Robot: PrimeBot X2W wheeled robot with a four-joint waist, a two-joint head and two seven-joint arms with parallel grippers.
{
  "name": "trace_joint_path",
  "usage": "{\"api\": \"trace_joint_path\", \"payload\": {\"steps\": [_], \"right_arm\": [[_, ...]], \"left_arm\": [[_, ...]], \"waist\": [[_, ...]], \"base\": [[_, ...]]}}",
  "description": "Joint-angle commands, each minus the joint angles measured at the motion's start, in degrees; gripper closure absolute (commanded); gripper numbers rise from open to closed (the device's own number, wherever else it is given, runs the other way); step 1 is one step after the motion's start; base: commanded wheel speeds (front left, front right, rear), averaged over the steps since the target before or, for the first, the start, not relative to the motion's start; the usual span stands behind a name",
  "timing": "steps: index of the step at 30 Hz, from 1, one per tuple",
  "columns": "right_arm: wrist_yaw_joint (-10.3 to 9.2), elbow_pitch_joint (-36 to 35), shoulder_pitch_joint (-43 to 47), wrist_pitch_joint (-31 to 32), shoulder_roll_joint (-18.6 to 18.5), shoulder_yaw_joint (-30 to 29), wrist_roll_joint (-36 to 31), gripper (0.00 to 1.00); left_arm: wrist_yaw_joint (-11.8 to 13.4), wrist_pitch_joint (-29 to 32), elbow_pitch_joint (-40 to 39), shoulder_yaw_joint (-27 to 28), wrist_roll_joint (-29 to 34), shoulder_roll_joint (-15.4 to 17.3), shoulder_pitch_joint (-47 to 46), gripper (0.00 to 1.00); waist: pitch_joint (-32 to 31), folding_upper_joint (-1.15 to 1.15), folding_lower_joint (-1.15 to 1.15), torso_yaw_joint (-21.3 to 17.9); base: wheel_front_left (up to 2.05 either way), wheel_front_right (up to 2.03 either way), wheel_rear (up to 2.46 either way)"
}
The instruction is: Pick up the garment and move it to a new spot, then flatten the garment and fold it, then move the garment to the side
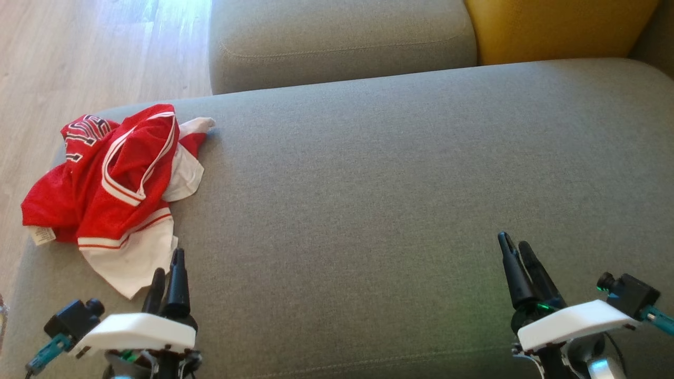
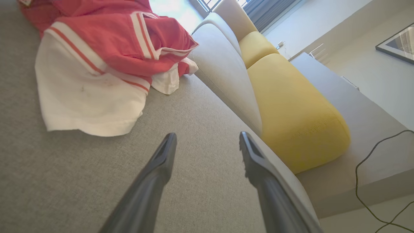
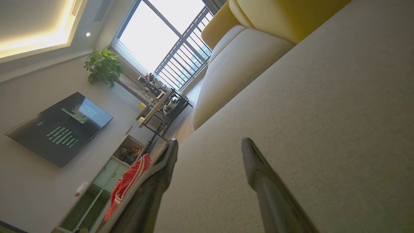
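A crumpled red mesh garment with white panels and striped trim (image 1: 113,184) is seen heaped at the left end of the broad grey fabric seat cushion (image 1: 368,184). Its red folds reach that cushion's rounded left edge, beyond which pale wooden floor (image 1: 79,52) is seen. To the right of the garment, the cushion's flat surface is left open across its whole width. It is bounded at the back by a grey back cushion (image 1: 342,42) and a mustard-yellow cushion (image 1: 558,26). A small pale tag (image 1: 42,235) is shown at the garment's outer corner by the cushion's left edge, but its print is too small to be read. Dark letters outlined in white (image 1: 87,131) are creased into the garment's far folds and cannot be made out as a word. The left gripper (image 1: 168,263) is held over the cushion's near left part, just short of the garment's white hem. Its two dark fingers are spread apart, with bare cushion fabric seen between them. The right gripper (image 1: 514,240) is held over the cushion's near right part, well apart from the garment, with its fingers likewise spread wide. In the right wrist view the garment is partly hidden behind one finger. A dark wall screen (image 3: 61,127) past the cushion's left end carries lines of text too small to be read.
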Motion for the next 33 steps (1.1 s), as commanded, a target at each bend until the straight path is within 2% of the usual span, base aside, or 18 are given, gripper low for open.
{"api": "trace_joint_path", "payload": {"steps": [1, 15, 33], "right_arm": [[0.00, -2.63, -1.23, -0.75, -0.45, 0.90, -2.15, 0.00], [-0.01, -4.57, -1.05, -2.94, -0.54, 2.68, -11.73, 0.00], [-0.01, -4.93, -0.30, -5.98, -0.67, 4.94, -24.11, 0.00]], "left_arm": [[-0.03, -0.77, -2.67, 0.58, 2.23, 0.73, -2.03, 0.00], [1.47, -2.95, -5.64, -0.56, 12.91, 1.09, -1.48, 0.00], [-0.55, -5.96, -7.39, -2.86, 24.15, 1.15, 0.58, 0.00]], "waist": [[-0.05, 0.00, 0.00, 0.04], [-0.59, 0.00, 0.00, -0.28], [-1.59, 0.00, 0.00, -1.01]], "base": [[0.00, 0.00, 0.00], [0.00, 0.00, 0.00], [0.00, 0.00, 0.00]]}}
